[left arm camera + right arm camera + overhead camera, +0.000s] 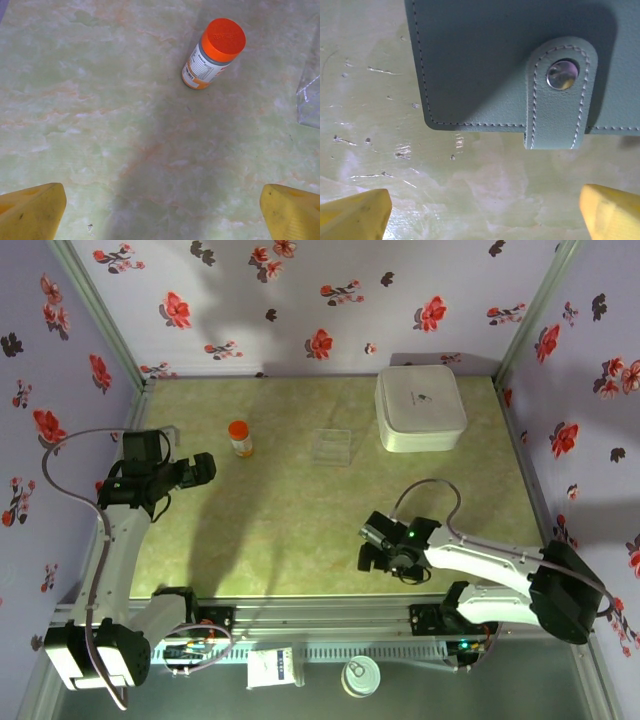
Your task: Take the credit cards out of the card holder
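Observation:
The card holder (495,65), teal with white stitching, lies flat on the green marbled table. It is folded shut, its strap (560,95) with a metal snap closed over the near edge. The credit cards are hidden. My right gripper (485,215) hovers just short of the holder's near edge. It is open, with bare table between its yellow fingertips (355,212). In the top view the right gripper (376,546) sits low near the table's front, right of centre. My left gripper (205,470) is open at the left side, with nothing between its fingertips (32,210).
An orange-capped pill bottle (240,437) stands ahead of the left gripper, also seen at close range as the bottle (214,54). A clear plastic rectangle (331,446) lies mid-table. A white square box (420,408) sits at the back right. Floral walls close three sides.

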You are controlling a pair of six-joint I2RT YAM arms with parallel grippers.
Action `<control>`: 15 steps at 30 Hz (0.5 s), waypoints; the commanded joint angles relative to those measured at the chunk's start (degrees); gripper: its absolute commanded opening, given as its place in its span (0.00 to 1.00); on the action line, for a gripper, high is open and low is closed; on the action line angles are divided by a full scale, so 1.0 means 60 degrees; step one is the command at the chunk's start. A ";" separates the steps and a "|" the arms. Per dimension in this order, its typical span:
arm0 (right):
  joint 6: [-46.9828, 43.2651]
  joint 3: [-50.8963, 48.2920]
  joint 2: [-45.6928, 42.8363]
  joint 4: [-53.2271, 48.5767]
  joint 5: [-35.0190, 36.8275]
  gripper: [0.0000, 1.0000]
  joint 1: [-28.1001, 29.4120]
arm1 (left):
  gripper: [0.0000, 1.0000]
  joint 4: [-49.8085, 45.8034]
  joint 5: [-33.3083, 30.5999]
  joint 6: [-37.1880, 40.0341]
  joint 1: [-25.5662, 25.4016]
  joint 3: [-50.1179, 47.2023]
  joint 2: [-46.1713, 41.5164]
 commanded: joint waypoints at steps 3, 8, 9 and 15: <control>0.0429 -0.0184 -0.0047 0.0382 0.0381 0.99 -0.0285 | 1.00 -0.0085 0.0131 -0.0151 0.0060 -0.0088 -0.0129; 0.0053 -0.0187 0.0220 0.0658 0.0380 0.99 -0.1030 | 1.00 -0.0088 0.0146 -0.0158 0.0053 -0.0103 -0.0125; -0.0035 -0.0187 0.0289 0.0657 0.0376 0.99 -0.1221 | 1.00 -0.0066 0.0146 -0.0156 0.0050 -0.0098 -0.0132; -0.0635 -0.0058 0.0636 0.0813 0.0432 0.99 -0.2095 | 1.00 -0.0053 0.0147 -0.0165 0.0017 -0.0117 -0.0129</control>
